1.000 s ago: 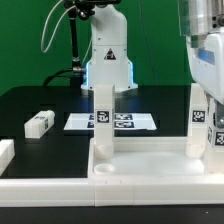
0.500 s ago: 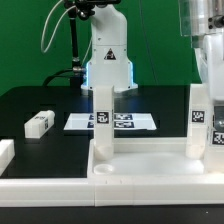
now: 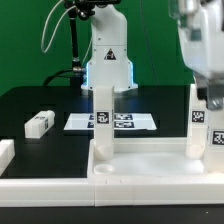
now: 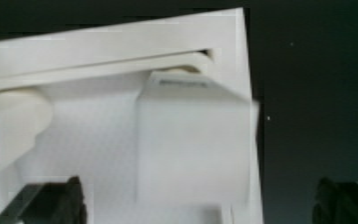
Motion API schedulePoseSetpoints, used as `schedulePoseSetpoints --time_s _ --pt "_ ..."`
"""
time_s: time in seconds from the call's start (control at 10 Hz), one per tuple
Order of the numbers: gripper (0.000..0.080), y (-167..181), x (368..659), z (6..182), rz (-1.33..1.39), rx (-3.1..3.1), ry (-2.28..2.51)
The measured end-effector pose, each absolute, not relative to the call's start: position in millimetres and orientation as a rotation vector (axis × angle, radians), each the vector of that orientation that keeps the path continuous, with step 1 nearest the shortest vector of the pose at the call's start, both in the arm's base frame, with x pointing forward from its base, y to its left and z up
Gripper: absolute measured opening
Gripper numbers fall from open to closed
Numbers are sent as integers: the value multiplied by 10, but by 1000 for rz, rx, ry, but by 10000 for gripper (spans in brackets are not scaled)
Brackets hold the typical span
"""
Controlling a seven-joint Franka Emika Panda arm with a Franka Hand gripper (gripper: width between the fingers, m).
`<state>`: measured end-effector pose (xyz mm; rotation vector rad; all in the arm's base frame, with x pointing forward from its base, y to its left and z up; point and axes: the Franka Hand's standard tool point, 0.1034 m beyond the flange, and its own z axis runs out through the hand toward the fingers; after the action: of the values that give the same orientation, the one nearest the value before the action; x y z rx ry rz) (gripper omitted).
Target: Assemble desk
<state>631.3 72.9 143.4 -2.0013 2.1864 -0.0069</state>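
While the pincer hangs open just above the upright leg at the exterior view's right, the desk lies near with two legs standing in its far corners, so the next move likely calls for fetching the loose leg on the black tabletop.

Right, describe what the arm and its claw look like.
The arm is white with rounded, glossy casings and dark joint sections; its base glows light blue and bears a small black triangular mark. Black cables loop beside it. The claw end is blurred in the exterior view: pale grey housing with dark tips.
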Motion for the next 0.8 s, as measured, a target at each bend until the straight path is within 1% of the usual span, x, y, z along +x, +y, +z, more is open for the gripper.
schedulePoseSetpoints --time_s 0.1,0.2,0.8 --pt "649 672 6341 1483 -21 -1990 2189" --pt "649 708 6326 1438 -16 -2000 2188" --pt "649 690 6311 1426 -26 -2068 2124"
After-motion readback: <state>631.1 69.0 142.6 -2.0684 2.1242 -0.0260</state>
